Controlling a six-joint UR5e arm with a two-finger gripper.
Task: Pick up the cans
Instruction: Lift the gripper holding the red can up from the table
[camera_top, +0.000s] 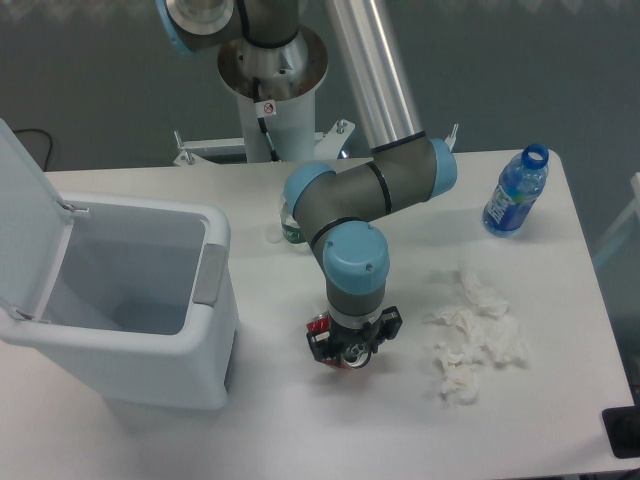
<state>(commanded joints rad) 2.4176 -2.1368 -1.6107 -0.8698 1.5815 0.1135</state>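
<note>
Black two-finger gripper (345, 352) pointed straight down, set low over the small crushed red metal can (322, 326), probably to take it from above. Jaw opening hidden by the wrist; cannot tell if closed on the can. Can directly beneath, on the white table (300, 420). Right of the gripper, crumpled white tissues (470, 340); left, open white plastic bin (130, 300).

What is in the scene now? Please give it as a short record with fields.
gripper: low over the table, at the can; open or shut cannot be told
can: red, mostly hidden under the gripper
bin: white, lid open, left of the arm
blue-labelled bottle: upright, far right corner
tissues: crumpled, right of the gripper
table: white
</note>
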